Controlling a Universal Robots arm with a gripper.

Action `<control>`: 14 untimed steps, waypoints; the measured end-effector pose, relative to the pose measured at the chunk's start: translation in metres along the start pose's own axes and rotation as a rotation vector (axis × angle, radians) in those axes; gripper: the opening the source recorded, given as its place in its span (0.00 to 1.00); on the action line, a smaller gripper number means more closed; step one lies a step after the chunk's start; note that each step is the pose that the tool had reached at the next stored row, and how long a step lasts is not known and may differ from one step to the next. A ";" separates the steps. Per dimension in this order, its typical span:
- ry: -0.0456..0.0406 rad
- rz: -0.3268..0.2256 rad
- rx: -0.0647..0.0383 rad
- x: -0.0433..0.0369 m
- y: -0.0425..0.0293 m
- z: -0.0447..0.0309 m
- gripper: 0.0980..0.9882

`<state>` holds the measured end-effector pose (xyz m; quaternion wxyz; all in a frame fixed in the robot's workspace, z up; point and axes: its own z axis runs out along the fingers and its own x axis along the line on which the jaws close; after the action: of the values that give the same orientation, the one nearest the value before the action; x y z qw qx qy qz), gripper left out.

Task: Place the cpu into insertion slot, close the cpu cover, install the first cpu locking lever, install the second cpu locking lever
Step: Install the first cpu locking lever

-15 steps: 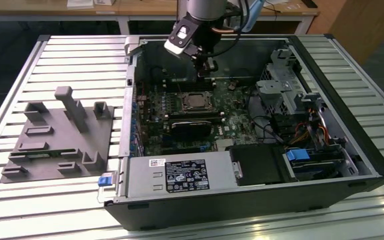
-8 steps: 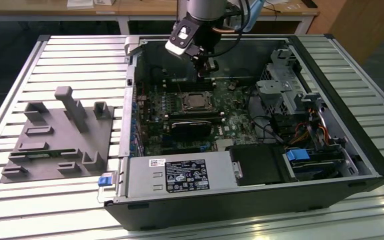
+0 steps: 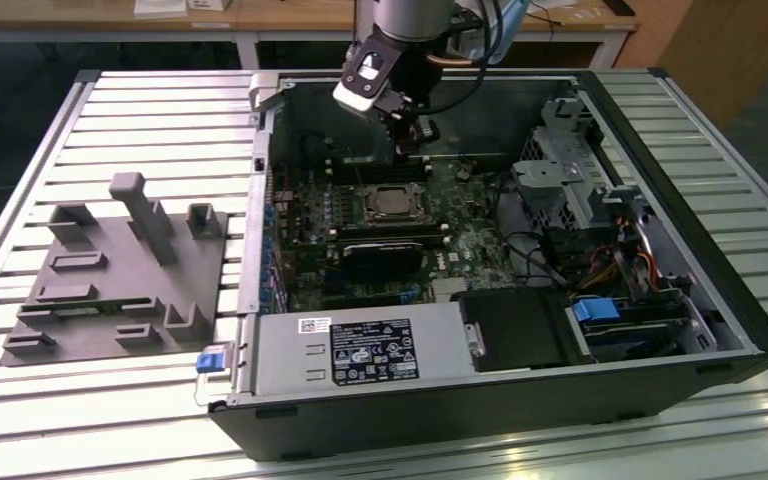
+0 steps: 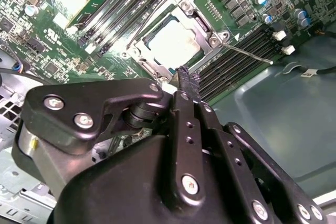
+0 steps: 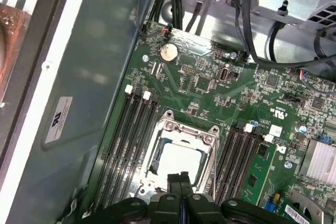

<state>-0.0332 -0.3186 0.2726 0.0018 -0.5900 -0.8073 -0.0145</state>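
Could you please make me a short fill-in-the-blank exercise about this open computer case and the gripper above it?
1. The cpu cover lies ___ over the cpu.
2. The gripper hovers with its fingers ___, holding nothing.
3. In the exterior view, the grey fixture stands to the ___ of the computer case.
Missing words: closed; shut; left.

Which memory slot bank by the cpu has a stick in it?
The bank away from the case wall: a green module stands there; the wall-side bank is empty.
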 end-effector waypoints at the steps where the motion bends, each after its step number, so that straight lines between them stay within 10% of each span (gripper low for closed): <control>1: 0.0001 -0.004 0.000 0.0000 0.0000 0.0000 0.01; 14: 0.0010 -0.047 0.001 0.0000 0.0000 0.0000 0.01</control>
<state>-0.0332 -0.3186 0.2726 0.0021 -0.5707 -0.8211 -0.0145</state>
